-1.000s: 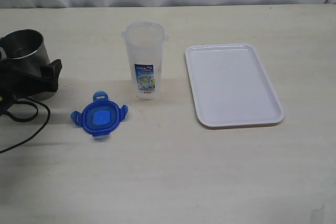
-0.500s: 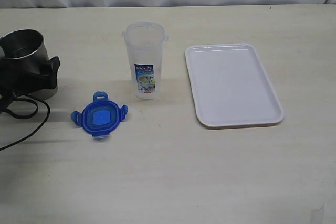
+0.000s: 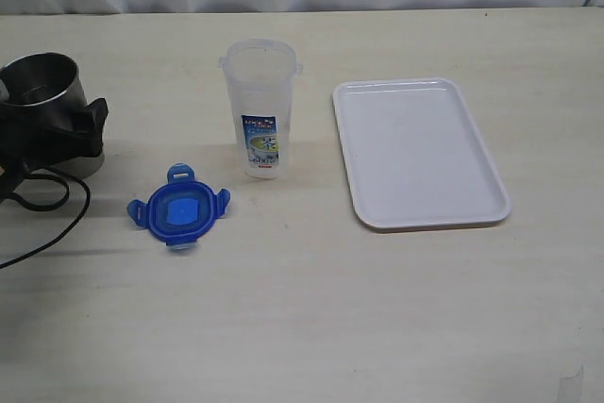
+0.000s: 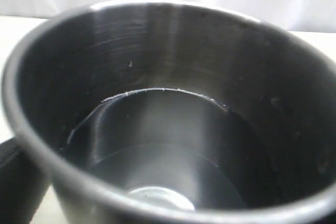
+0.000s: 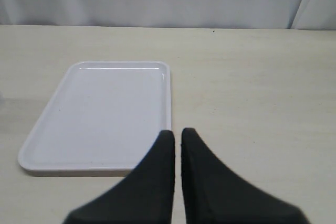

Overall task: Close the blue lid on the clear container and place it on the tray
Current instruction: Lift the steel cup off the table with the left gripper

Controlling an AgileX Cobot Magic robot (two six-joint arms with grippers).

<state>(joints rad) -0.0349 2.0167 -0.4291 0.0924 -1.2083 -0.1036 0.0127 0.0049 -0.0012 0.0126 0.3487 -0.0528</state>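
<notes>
My left hand [image 3: 80, 129] is spread wide at the steel cup [image 3: 42, 82], 9 o'clock of the container [image 3: 261, 106]; my right hand [image 5: 177, 136], pressed together, hangs near the tray [image 5: 100, 114].

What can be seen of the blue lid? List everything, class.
The blue lid is round, of blue plastic, with four snap flaps spread outward and a paler blue square at its centre. It lies flat on the pale table, left of the clear container and nearer the camera, apart from it; nothing else touches it.
</notes>
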